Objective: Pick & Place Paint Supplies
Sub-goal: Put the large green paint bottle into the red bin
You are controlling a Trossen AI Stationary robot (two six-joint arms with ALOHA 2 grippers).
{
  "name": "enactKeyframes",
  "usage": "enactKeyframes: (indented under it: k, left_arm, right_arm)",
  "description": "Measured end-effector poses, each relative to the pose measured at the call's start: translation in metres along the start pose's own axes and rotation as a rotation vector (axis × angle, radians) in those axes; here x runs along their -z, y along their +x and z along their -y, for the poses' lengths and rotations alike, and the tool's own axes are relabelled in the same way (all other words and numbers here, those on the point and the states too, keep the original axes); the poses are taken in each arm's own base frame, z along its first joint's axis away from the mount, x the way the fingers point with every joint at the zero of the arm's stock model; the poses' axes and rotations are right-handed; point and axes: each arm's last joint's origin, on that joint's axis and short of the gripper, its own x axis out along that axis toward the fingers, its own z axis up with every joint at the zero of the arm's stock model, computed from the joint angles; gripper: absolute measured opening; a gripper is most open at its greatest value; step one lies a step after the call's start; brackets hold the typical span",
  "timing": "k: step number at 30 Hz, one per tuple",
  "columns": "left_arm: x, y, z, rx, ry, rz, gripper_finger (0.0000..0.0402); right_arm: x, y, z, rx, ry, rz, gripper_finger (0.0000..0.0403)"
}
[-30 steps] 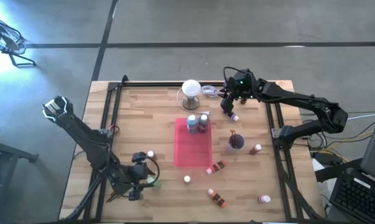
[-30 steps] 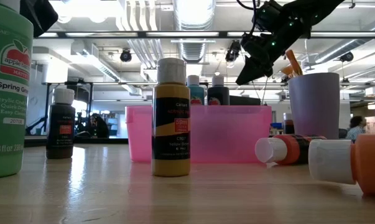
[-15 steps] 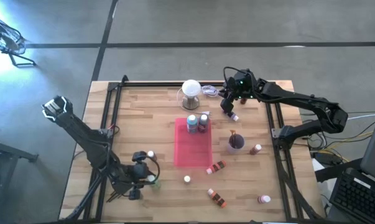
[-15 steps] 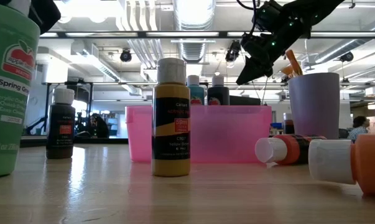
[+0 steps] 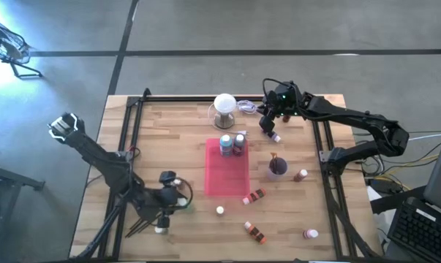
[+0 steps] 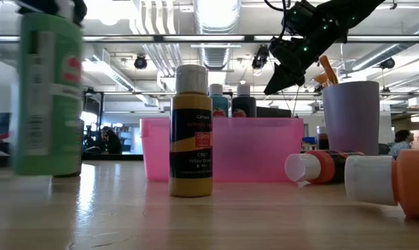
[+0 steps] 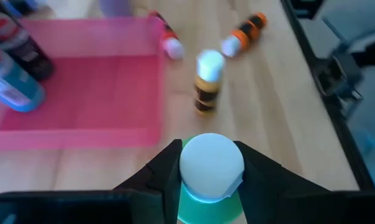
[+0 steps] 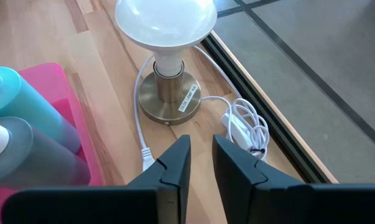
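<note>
My left gripper (image 7: 209, 168) is shut on the white cap of a green paint bottle (image 6: 48, 97), which hangs just off the wood at the table's front left (image 5: 175, 200). A pink tray (image 5: 227, 181) in the middle holds a teal bottle (image 5: 225, 143) and a dark bottle (image 5: 239, 142). A yellow bottle (image 6: 191, 132) stands in front of the tray. My right gripper (image 8: 201, 163) hovers at the back near the white-topped stand (image 8: 165, 37), its fingers almost together with nothing between them. A white-capped bottle (image 5: 276, 136) lies just beside it.
A purple cup (image 5: 277, 168) with a brush stands right of the tray. Small bottles lie around it (image 5: 301, 175), (image 5: 255, 195), (image 5: 255, 233), (image 5: 310, 234). The stand's white cable (image 8: 240, 127) coils near the black rear frame rail.
My left gripper has lifted the green bottle and carried it right, toward the tray. The right arm has stayed where it was.
</note>
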Motion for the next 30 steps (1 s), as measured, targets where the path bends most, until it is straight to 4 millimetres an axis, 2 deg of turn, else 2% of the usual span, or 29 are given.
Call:
enactKeyframes:
  k: [8, 18, 22, 30]
  left_arm:
    - [-0.031, -0.002, -0.017, -0.066, -0.014, 0.034, 0.0126]
    - [-0.077, -0.023, -0.036, -0.132, 0.025, 0.054, 0.0126]
    - [-0.087, -0.019, -0.057, -0.199, 0.039, 0.055, 0.0126]
    - [-0.1, -0.009, -0.119, -0.287, -0.057, 0.044, 0.0126]
  right_arm:
    - [0.001, 0.0, 0.0, 0.0, 0.0, -0.002, 0.0093]
    - [0.001, 0.001, 0.0, 0.001, -0.006, -0.003, 0.0112]
    - [0.002, 0.001, 0.0, 0.002, 0.007, -0.006, 0.0117]
    - [0.005, 0.003, 0.004, 0.064, -0.018, -0.011, 0.0128]
